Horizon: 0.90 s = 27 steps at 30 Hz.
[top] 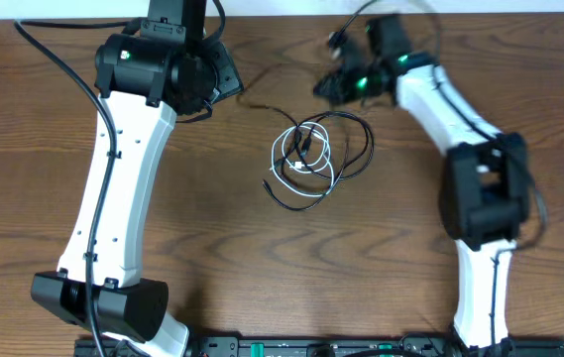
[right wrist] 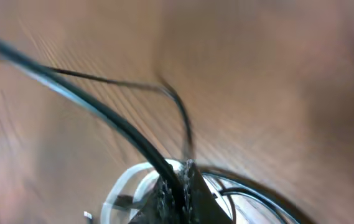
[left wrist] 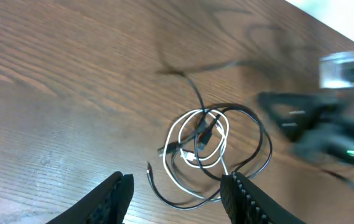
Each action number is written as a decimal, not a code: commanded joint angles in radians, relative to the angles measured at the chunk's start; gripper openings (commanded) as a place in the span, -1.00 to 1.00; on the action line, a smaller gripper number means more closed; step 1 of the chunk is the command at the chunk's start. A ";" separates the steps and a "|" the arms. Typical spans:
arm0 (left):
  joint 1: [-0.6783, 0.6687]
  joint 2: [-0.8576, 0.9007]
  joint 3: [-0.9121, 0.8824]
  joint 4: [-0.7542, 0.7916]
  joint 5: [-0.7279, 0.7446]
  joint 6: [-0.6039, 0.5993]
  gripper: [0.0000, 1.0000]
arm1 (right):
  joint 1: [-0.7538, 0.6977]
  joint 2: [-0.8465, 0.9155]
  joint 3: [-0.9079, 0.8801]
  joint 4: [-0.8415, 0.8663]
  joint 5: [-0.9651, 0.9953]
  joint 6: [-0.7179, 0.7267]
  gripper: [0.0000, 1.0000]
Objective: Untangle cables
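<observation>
Three cables lie looped together on the table (top: 222, 228): two black cables (top: 366, 149) and one white cable (top: 280, 149), the white coil overlapping the black loop. Of two grippers, the right gripper (right wrist: 178, 186) is pinched closed on a black cable strand, and the left gripper (left wrist: 178, 180) hangs above the tangle, jaws partway apart, holding nothing

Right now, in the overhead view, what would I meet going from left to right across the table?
left arm → cables, black and white tangled together → right arm
</observation>
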 commanded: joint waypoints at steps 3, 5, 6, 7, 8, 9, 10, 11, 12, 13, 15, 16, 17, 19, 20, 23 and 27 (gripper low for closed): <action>0.000 -0.004 0.013 -0.003 0.008 0.013 0.03 | -0.040 -0.288 0.095 0.046 0.089 0.241 -0.98; 0.000 -0.004 0.013 -0.002 0.008 0.013 0.03 | -0.066 -0.355 0.097 0.072 0.164 0.346 -0.98; 0.000 -0.004 0.013 -0.002 0.008 0.013 0.03 | -0.084 -0.386 0.097 0.092 0.186 0.383 -0.98; 0.000 -0.004 0.013 0.001 0.008 0.013 0.03 | -0.099 -0.407 0.097 0.109 0.203 0.409 -0.98; 0.000 -0.004 0.013 0.002 0.008 0.013 0.02 | -0.120 -0.430 0.097 0.131 0.219 0.438 -0.98; 0.000 -0.004 0.013 0.002 0.008 0.013 0.03 | -0.139 -0.447 0.097 0.148 0.236 0.462 -0.98; 0.000 -0.004 0.013 0.002 0.008 0.013 0.02 | -0.164 -0.464 0.097 0.169 0.254 0.486 -0.98; 0.000 -0.004 0.013 0.001 0.008 0.013 0.03 | -0.190 -0.476 0.097 0.187 0.262 0.507 -0.98; 0.000 -0.004 0.013 0.001 0.008 0.013 0.03 | -0.214 -0.483 0.097 0.202 0.262 0.533 -0.98; 0.000 -0.004 0.013 0.001 0.008 0.013 0.02 | -0.241 -0.489 0.097 0.219 0.256 0.566 -0.98; 0.000 -0.004 0.013 0.002 0.008 0.013 0.02 | -0.292 -0.493 0.097 0.250 0.219 0.608 -0.98; 0.000 -0.004 0.013 0.001 0.008 0.013 0.02 | -0.312 -0.493 0.097 0.256 0.207 0.624 -0.98; 0.000 -0.004 0.013 0.001 0.008 0.013 0.03 | -0.338 -0.493 0.097 0.255 0.201 0.631 -0.98; 0.000 -0.004 0.013 0.001 0.008 0.013 0.03 | -0.366 -0.493 0.096 0.241 0.210 0.623 -0.98; 0.000 -0.004 0.013 0.001 0.008 0.013 0.02 | -0.378 -0.492 0.096 0.231 0.229 0.609 -0.98; 0.000 -0.004 0.013 0.001 0.008 0.013 0.02 | -0.409 -0.491 0.096 0.194 0.336 0.549 -0.97; 0.000 -0.004 0.013 0.001 0.008 0.013 0.02 | -0.449 -0.480 0.096 0.156 0.508 0.470 -0.98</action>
